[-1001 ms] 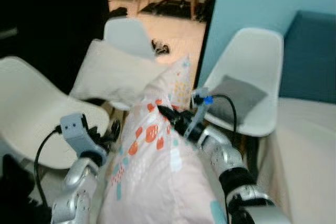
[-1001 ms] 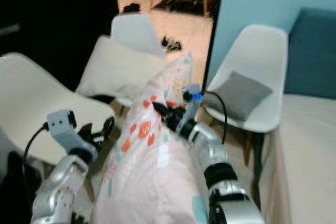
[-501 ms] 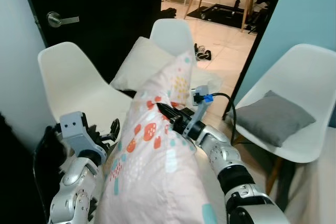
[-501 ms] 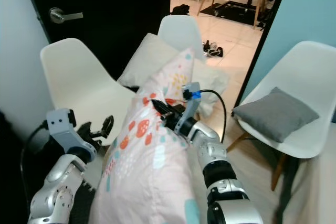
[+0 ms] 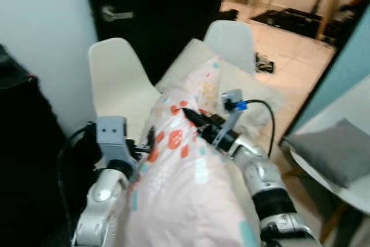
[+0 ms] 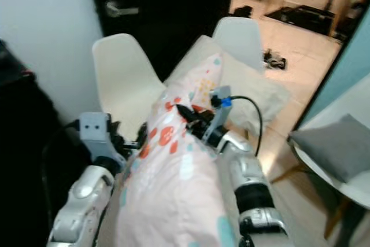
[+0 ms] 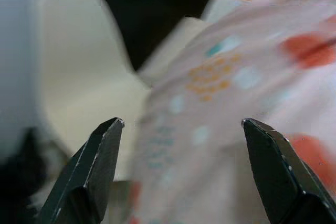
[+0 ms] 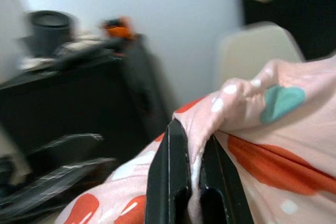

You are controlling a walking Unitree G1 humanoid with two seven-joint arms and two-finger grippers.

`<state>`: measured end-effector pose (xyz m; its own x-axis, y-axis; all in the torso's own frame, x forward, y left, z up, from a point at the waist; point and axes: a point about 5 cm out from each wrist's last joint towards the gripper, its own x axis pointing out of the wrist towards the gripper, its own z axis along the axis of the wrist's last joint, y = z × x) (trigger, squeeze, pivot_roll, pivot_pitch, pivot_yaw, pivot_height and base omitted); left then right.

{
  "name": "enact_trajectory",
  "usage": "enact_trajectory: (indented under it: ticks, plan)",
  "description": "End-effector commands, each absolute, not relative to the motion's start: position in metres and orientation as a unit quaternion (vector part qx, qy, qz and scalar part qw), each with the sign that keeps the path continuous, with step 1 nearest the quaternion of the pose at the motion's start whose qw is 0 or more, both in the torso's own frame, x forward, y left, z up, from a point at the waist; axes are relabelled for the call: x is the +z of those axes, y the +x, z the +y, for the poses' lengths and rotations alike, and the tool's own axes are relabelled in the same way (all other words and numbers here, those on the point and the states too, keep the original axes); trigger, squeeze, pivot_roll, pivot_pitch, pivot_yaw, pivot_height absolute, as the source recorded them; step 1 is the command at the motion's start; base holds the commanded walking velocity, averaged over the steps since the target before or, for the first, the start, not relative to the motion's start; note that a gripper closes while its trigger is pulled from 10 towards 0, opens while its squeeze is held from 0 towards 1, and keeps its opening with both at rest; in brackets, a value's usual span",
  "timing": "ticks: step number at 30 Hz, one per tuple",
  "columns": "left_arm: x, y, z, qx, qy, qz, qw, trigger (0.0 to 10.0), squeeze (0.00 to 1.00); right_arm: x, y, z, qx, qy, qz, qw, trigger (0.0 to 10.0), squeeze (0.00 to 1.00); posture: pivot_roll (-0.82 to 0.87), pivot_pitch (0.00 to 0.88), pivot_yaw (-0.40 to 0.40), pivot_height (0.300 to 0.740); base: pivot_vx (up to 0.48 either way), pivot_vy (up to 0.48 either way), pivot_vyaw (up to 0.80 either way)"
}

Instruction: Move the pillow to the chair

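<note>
The step in hand is the carry: the pillow (image 5: 191, 183), pink with red and teal spots, fills the lower centre of the head views, held up off any seat. The right gripper (image 5: 189, 114) is clamped on a pinched fold of its cover near the top; the right wrist view shows the two black fingers (image 8: 170, 182) squeezed together with fabric bunched between them. The left gripper (image 7: 184, 166) sits at the pillow's left flank with its jaws spread wide, the fabric just beyond them, gripping nothing.

An empty white chair (image 5: 118, 82) stands at upper left, just past the pillow. A second chair (image 6: 237, 34) at upper centre already bears a cream cushion (image 6: 243, 85). The next move, I judge, calls for lowering the pillow onto the empty seat, then letting go of the fold.

No brand, label or writing can be read; the frames are blurred.
</note>
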<state>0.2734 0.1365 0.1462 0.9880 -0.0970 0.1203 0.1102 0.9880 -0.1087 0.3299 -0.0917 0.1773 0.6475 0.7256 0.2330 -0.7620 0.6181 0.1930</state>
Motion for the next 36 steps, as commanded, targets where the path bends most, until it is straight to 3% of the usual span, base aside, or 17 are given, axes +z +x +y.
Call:
enact_trajectory:
  ticks: [1,7,11,15,19,25,36]
  plan:
    - [0.147,0.272,0.133,-0.057,-0.054,-0.053,0.995,10.0,0.0,0.209,0.322,-0.089,0.437,0.133,-0.125,0.881,10.0,0.0,0.01,0.0,-0.069,0.74,0.0,0.0,0.76]
    - [0.155,0.275,0.125,-0.068,-0.092,-0.061,0.992,10.0,0.0,0.202,0.317,-0.083,0.433,0.118,-0.124,0.885,10.0,0.0,0.01,0.0,-0.058,0.74,0.0,0.0,0.76]
    - [0.162,0.278,0.117,-0.083,-0.11,-0.067,0.988,10.0,0.0,0.209,0.326,-0.079,0.397,0.164,-0.122,0.895,10.0,0.0,0.02,0.0,-0.07,0.74,0.0,0.0,0.72]
    - [0.165,0.28,0.12,-0.082,-0.082,-0.075,0.99,10.0,0.0,0.212,0.338,-0.074,0.342,0.183,-0.109,0.915,10.0,0.0,0.06,0.0,-0.082,0.74,0.068,0.0,0.0]
    - [0.167,0.281,0.13,-0.067,-0.061,-0.077,0.993,10.0,0.0,0.216,0.347,-0.065,0.327,0.234,-0.092,0.911,10.0,0.0,0.1,0.0,-0.09,0.74,0.366,0.0,0.0]
    - [0.164,0.283,0.13,-0.07,-0.052,-0.068,0.994,10.0,0.0,0.215,0.344,-0.057,0.336,0.185,-0.094,0.919,10.0,0.0,0.08,0.0,-0.072,0.74,0.346,0.0,0.0]
    - [0.165,0.286,0.121,-0.098,-0.053,-0.064,0.992,10.0,0.0,0.212,0.345,-0.067,0.31,0.207,-0.092,0.924,10.0,0.0,0.05,0.0,-0.062,0.74,0.347,0.0,0.0]
